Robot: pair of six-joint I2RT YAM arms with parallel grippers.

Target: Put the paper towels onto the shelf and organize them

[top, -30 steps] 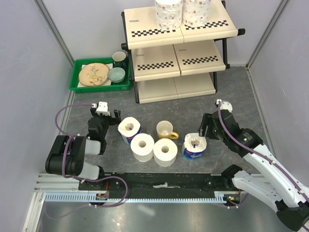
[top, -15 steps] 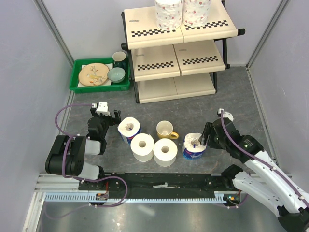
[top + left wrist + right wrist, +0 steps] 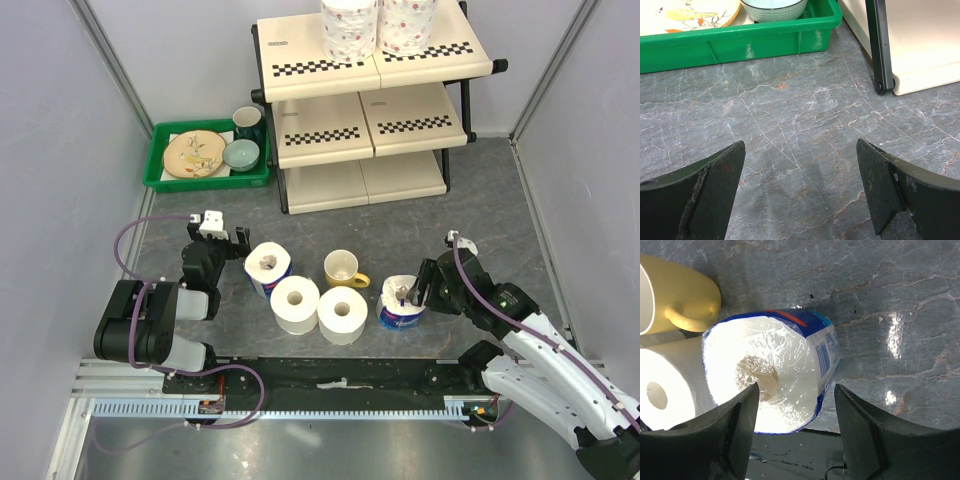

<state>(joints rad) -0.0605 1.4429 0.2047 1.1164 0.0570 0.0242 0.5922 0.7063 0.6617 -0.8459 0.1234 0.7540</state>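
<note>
The shelf (image 3: 372,62) stands at the back with two floral paper towels (image 3: 349,26) on its top tier. On the table stand a blue-wrapped roll (image 3: 268,268), two plain rolls (image 3: 295,303) (image 3: 342,313), and another blue-wrapped roll (image 3: 400,308) (image 3: 790,360). My right gripper (image 3: 419,288) (image 3: 797,407) is open and straddles that roll's right wall: one finger (image 3: 735,425) is over the core, the other (image 3: 865,430) is outside, apart from the wrap. My left gripper (image 3: 217,237) (image 3: 800,192) is open over bare table, left of the first wrapped roll.
A yellow mug (image 3: 343,268) (image 3: 675,295) stands between the rolls. A green tray (image 3: 165,178) (image 3: 740,40) with a plate, bowl and cup sits at the back left, next to the shelf's foot (image 3: 880,60). Grey walls close in both sides.
My right gripper has dropped and come in toward the blue-wrapped roll at the right, with its jaws a little narrower. The left arm has not moved.
</note>
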